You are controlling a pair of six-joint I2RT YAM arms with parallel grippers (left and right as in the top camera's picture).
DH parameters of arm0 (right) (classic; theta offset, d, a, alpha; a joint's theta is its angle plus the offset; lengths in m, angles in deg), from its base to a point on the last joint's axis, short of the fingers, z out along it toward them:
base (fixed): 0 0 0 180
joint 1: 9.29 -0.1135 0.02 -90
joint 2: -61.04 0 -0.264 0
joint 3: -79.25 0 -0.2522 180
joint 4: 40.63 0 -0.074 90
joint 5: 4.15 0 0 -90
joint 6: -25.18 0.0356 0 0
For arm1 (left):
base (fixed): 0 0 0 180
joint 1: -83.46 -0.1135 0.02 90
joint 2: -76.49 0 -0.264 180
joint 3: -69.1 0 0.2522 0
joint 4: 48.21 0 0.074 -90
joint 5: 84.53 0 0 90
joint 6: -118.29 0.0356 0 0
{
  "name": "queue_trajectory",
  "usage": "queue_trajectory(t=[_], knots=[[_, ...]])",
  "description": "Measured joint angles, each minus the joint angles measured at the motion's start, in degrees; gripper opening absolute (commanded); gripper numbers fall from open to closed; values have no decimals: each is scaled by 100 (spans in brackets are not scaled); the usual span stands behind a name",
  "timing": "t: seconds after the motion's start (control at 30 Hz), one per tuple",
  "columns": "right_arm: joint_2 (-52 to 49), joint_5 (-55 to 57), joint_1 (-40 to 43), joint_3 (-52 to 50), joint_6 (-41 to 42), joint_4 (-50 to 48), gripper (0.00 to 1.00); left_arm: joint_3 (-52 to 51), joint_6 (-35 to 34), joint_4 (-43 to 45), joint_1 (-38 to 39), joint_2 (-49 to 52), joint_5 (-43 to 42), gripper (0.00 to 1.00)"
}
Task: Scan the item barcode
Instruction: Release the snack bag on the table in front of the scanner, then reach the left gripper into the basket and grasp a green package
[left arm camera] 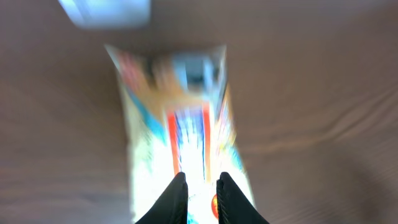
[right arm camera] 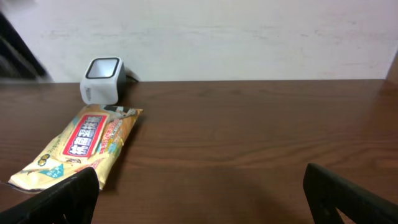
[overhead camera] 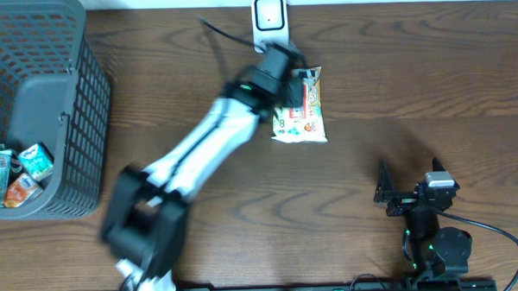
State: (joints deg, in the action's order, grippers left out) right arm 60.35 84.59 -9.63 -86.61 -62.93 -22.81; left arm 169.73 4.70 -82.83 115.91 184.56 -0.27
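The item, a yellow snack packet (overhead camera: 303, 114) with red lettering, lies flat on the wooden table just below the white barcode scanner (overhead camera: 269, 20). My left gripper (overhead camera: 292, 68) hovers over the packet's far end, close to the scanner. In the left wrist view the packet (left arm camera: 180, 118) is blurred under the black fingers (left arm camera: 176, 199), which stand a narrow gap apart with nothing pinched between them. The right wrist view shows the packet (right arm camera: 81, 146) resting on the table beside the scanner (right arm camera: 102, 79). My right gripper (right arm camera: 202, 199) is wide open and empty, near the front right (overhead camera: 409, 170).
A dark mesh basket (overhead camera: 63, 109) stands at the far left with several small packets (overhead camera: 18, 175) inside. A cable (overhead camera: 225, 33) runs from the scanner toward the back edge. A pale wall (right arm camera: 249, 37) rises behind the table.
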Motion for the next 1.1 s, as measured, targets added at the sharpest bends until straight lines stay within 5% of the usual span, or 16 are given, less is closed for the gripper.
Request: queue_trajectory(t=[0.33,0.53,0.7,0.93,1.1], knots=[[0,0,0,0,0,0,99,59,289,-74,-2048,-2374,22,61],[0,0,0,0,-2,0,99,59,415,-476,-3845,-3217,144,70],[0,0,0,0,0,-2,99,59,728,-1394,-5226,-3167,1139,74],[0,0,0,0,0,-2,99,48,2835,-2531,-6225,-2247,2205,79],[0,0,0,0,0,0,99,-13,3421,-3123,-6610,-1384,2389,79]])
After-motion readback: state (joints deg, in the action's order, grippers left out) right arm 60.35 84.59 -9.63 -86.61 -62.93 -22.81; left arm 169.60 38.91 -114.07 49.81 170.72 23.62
